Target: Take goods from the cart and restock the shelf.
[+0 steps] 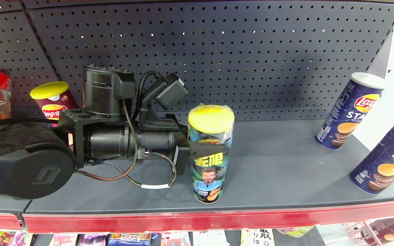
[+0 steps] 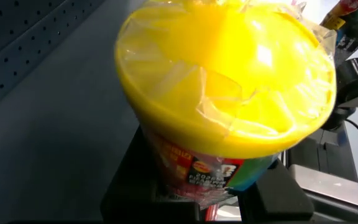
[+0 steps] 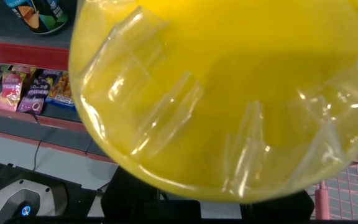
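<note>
The left gripper (image 1: 209, 148) is clamping its dark fingers around the middle of a chip can (image 1: 209, 177), coming at it from 9 o'clock. The can is standing upright on the grey shelf (image 1: 279, 164), close to the red front edge. It is wearing a bright yellow lid (image 2: 229, 93) under crinkled clear wrap, and its green-and-blue label is showing a cartoon man with chips. Two blue cans (image 1: 349, 111) are standing at the can's 3 o'clock, well apart from it. A maroon can (image 1: 53, 100) with a yellow lid is sitting behind the arm at 9 o'clock. The right gripper (image 3: 219, 206) is holding a second can (image 3: 229, 93), also yellow-lidded and wrapped, out in front of the shelf.
</note>
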Controlling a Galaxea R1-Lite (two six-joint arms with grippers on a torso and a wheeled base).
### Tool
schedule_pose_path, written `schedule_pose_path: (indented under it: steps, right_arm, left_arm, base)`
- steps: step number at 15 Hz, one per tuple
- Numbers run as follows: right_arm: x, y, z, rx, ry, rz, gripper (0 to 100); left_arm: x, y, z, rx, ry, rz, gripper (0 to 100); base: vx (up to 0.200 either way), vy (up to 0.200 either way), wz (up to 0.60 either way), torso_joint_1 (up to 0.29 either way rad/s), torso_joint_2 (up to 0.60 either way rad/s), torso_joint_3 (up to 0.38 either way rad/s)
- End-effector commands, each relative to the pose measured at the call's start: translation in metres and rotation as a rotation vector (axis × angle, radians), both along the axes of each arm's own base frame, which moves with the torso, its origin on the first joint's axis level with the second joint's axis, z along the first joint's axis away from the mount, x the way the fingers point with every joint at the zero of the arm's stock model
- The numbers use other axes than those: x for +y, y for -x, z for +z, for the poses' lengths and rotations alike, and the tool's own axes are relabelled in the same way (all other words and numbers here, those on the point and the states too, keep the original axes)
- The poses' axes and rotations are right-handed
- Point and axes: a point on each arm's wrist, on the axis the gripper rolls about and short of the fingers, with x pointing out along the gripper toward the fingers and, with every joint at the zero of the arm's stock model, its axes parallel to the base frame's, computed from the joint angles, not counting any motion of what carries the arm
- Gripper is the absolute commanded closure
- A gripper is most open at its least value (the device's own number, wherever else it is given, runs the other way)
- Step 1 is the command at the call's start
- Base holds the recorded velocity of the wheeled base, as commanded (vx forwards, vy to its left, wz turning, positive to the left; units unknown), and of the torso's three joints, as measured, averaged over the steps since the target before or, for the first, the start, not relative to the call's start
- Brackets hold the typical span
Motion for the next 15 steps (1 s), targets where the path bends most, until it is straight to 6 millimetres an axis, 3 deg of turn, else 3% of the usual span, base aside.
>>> schedule_pose_path:
  steps: [1,15]
  right_arm:
    - [0.000,0.000,0.000,0.001,0.000,0.001,100]
    - [0.000,0.000,0.000,0.001,0.000,0.003,100]
  left_arm:
    - [-0.001,0.002,0.002,-0.001,0.004,-0.006,100]
    - [-0.003,0.009,-0.012,0.035,-0.027,-0.018,100]
  base:
    - [0.000,0.000,0.00,0.000,0.00,0.000]
    - [0.000,0.000,0.00,0.000,0.00,0.000]
